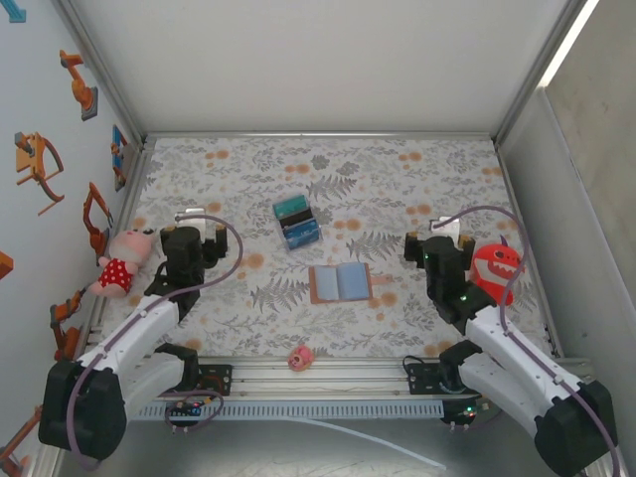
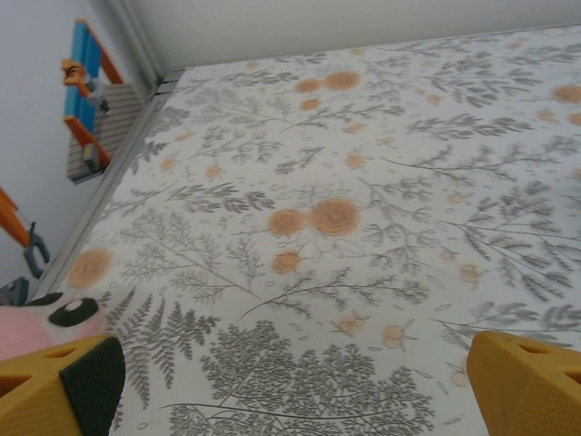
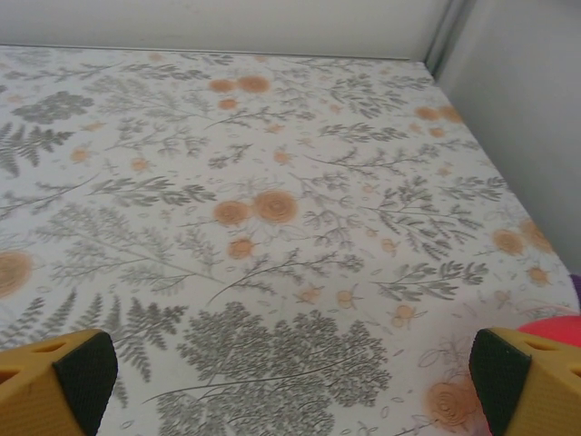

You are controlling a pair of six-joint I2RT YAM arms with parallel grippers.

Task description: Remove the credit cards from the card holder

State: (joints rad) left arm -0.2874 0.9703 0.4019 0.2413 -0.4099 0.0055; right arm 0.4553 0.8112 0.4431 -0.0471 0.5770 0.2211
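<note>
two credit cards [image 1: 296,221], teal and dark blue, are being seen lying on the table [image 1: 417,179] beyond the opened card holder [image 1: 340,282], apart from it, so the task is being judged nearly complete. the left gripper [image 2: 295,386] and right gripper [image 3: 290,381] are being held wide apart, empty.

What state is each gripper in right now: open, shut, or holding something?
Left gripper: open, holding nothing.
Right gripper: open, holding nothing.
</note>
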